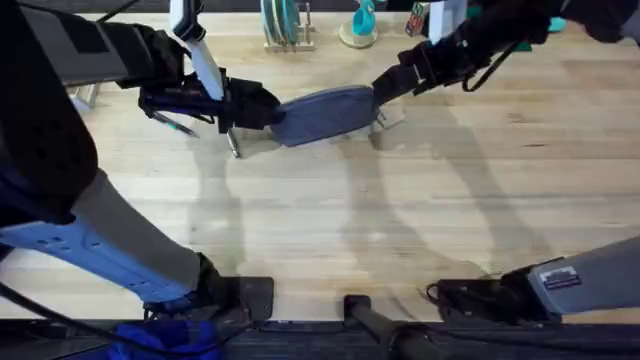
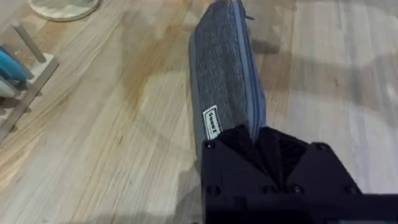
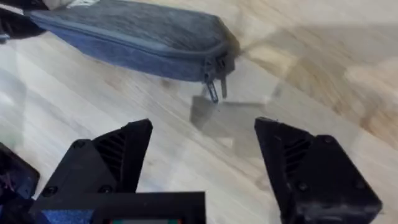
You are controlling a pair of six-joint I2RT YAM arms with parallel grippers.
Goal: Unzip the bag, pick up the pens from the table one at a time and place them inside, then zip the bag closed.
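One soft, light fabric bag (image 1: 325, 114) is held above the table (image 1: 400, 220), its left end pinched by the left gripper (image 1: 262, 110), while the right gripper (image 3: 202, 146) gapes empty near the small zipper pull (image 3: 213, 89), the best hold.

A blue-grey fabric bag (image 1: 325, 113) is seen held lengthwise above the light wooden table (image 1: 400, 220), toward its far side. The zipper is closed, with its small pull tab (image 3: 213, 91) hanging at one rounded end.
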